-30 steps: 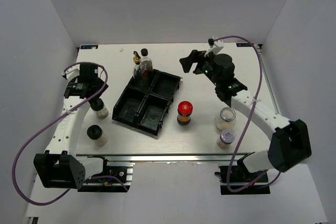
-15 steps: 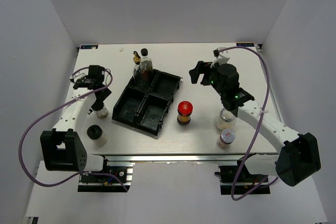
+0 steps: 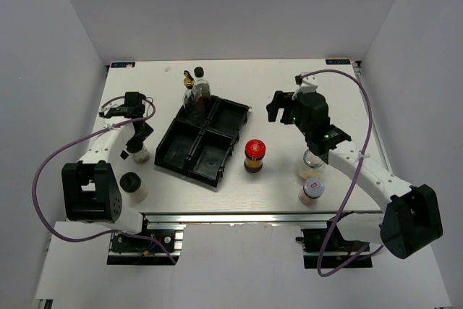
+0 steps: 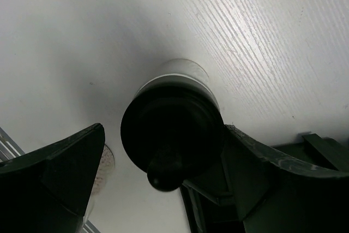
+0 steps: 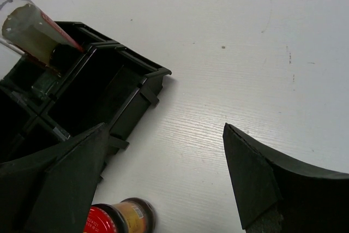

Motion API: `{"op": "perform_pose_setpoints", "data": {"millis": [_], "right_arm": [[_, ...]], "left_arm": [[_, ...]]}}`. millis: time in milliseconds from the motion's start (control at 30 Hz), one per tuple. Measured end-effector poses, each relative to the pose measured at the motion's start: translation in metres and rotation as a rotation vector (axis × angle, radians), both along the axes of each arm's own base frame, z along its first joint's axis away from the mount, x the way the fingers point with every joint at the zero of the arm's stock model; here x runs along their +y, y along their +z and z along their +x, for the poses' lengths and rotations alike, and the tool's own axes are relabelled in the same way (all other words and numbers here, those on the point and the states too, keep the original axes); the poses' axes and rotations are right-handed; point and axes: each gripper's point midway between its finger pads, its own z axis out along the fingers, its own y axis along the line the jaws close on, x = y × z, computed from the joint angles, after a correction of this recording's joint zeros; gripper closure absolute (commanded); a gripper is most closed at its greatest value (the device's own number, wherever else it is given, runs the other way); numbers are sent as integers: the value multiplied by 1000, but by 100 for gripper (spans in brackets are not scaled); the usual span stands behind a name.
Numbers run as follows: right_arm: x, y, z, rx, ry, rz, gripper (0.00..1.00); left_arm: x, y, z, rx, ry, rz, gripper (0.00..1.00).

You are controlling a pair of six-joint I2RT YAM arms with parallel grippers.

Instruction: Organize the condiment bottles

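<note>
Setting: white table [image 3: 405,179], pale walls on three sides, arm bases at the near edge.
Tray: black four-compartment tray [image 3: 189,166] left of centre, set at an angle.
Left arm: folded back tight on the left, wrist pointing down at the table beside the tray.
Left end effector [image 3: 137,140]: fingers [image 4: 60,173] apart, one on each side of the cap of a white black-capped bottle [image 4: 172,129]. A gap shows on one side. Contact on the other side cannot be told.
Second white bottle [image 3: 134,186]: nearer the front edge, standing free.
Right arm: reaching forward and inward from the right base, wrist raised, right of the tray.
Right end effector [image 5: 164,128]: fingers wide apart over bare table, holding nothing.
Red-lidded jar [image 3: 254,155]: upright, just right of the tray.
Silver-lidded jars: one [image 3: 312,162] partly under the right forearm, the other [image 3: 312,189] just in front of it.
Gold-capped clear bottle [image 3: 189,90]: standing at the tray's far corner.
Dark black-capped bottle [image 3: 200,85]: close beside it. Which compartment cannot be told.
</note>
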Motion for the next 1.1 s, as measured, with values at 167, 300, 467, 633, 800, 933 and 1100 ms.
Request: {"op": "perform_pose_setpoints", "data": {"millis": [167, 300, 467, 633, 800, 933, 1100], "right_arm": [[-4, 8, 0, -20, -11, 8, 11], [-7, 6, -2, -17, -15, 6, 11], [-13, 3, -2, -7, -32, -5, 11], [-27, 14, -12, -39, -65, 2, 11], [-42, 28, -26, -91, -98, 23, 11], [-48, 32, -32, -108, -111, 30, 11], [-53, 29, -40, -106, -116, 31, 11]], "left_arm": [[1, -7, 3, 8, 12, -3, 15], [1, -8, 7, -6, 12, -5, 26], [0, -6, 12, -13, 5, -6, 47], [-2, -4, 18, -12, -5, -16, 68], [-9, 4, 20, -19, -51, -49, 72], [-21, 27, 24, -86, -129, -102, 74], [-45, 76, 32, -234, -264, -140, 77]]}}
